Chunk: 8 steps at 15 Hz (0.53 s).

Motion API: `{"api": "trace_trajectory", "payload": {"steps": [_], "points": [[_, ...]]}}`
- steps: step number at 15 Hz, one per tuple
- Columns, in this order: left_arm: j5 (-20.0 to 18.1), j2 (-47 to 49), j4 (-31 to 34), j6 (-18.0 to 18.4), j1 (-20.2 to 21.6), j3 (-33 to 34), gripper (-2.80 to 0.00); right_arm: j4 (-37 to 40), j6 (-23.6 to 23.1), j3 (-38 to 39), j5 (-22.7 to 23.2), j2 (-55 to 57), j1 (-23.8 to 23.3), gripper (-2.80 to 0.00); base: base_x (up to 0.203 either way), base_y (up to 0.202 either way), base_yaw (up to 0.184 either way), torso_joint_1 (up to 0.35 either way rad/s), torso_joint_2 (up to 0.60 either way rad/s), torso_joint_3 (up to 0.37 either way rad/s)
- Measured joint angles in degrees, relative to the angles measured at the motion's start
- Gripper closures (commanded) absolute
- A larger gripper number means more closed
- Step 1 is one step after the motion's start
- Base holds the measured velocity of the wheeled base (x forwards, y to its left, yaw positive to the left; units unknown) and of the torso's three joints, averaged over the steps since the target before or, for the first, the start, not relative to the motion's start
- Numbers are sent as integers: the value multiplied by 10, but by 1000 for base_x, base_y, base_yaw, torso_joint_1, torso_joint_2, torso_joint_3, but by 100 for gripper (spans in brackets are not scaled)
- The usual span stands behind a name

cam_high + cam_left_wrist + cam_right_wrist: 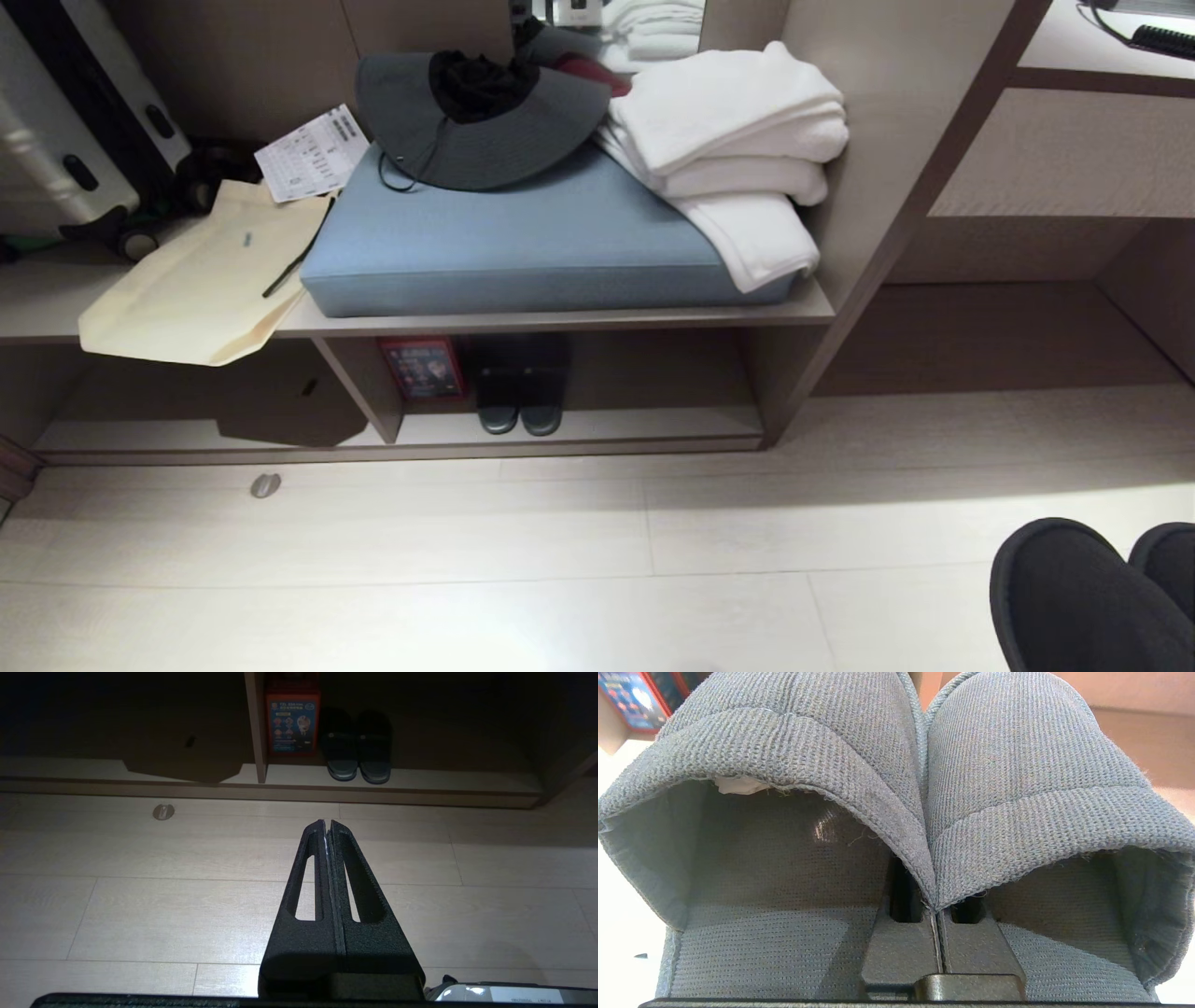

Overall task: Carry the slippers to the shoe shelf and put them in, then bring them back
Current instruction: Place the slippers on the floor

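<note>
The slippers [924,765] are held side by side by the right claw [938,905], whose fingers are closed together on the two inner edges where the bands meet; one finger lies inside each slipper. In the head view the rounded toes [1083,597] are seen low at the right edge, above the floor, and are cut off by the frame. The right claw itself is hidden beneath the fabric there, and its fingertips are covered by the bands in the wrist view.

The left claw [326,823] is closed with nothing between its fingers and is held over the pale plank floor [187,905]. Ahead of it stands the shoe shelf [579,448], a low open cubby with an upright divider [256,728]. Just past the divider a red box [292,723] with printed pictures is seen, and beside that a shiny black pair of sandals [359,746], heels outward. The print on the box cannot be read. A small round metal disc [163,811] is set in the floor before the shelf.

Above the cubby, a blue cushion [523,243] is laid on the surface [579,320], carrying a dark grey brimmed hat [476,121] and folded white towels [738,149]. A cream bag [205,289], a printed sheet [313,154] and a suitcase [75,121], partly cut off, are further away.
</note>
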Motion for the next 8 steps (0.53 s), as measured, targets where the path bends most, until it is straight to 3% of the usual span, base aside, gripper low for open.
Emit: {"api": "trace_trajectory", "payload": {"steps": [8], "points": [[0, 0, 0, 0, 0, 0, 0, 0, 0, 0, -1, 0, 0, 0, 0, 0, 0, 4, 2, 202]]}}
